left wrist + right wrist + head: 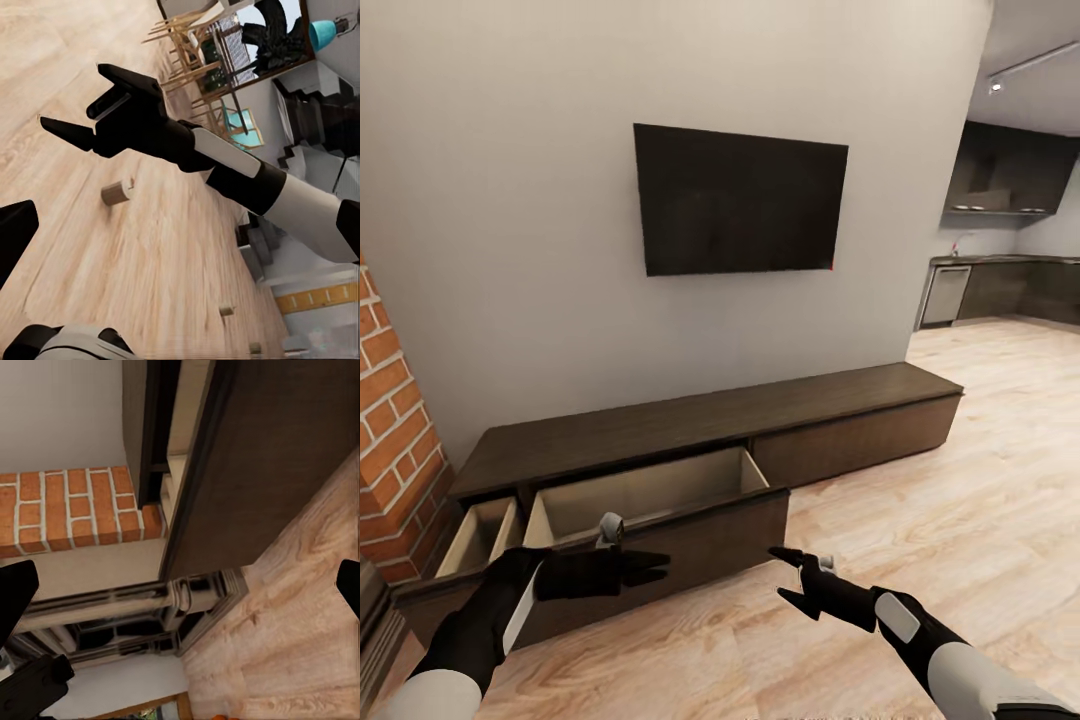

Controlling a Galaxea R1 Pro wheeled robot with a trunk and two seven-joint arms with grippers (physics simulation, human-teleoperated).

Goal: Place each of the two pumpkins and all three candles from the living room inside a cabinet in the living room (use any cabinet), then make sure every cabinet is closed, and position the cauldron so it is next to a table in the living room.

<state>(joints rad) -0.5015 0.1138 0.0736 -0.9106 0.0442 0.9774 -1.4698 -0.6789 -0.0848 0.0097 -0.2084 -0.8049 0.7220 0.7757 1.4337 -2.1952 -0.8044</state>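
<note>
The long, low dark-brown cabinet [710, 420] stands against the grey wall, and two drawers at its left end are pulled out: a wide one [650, 495] and a narrow one [480, 535]. What I can see of their insides is bare. My left gripper [645, 566] hovers in front of the wide drawer's front panel and is open [180, 232]. My right gripper [788, 575] is held over the floor just right of that drawer, its fingers spread [184, 589]. Three small stubby candles [116, 193] [226, 309] [255, 347] stand on the wooden floor beyond the right arm.
A black TV [740, 200] hangs above the cabinet. A brick column [390, 420] flanks its left end. The kitchen [1000, 270] lies far right, with open wooden floor [960, 500] before it. Wooden dining chairs [187, 45] and stairs [300, 150] stand behind me.
</note>
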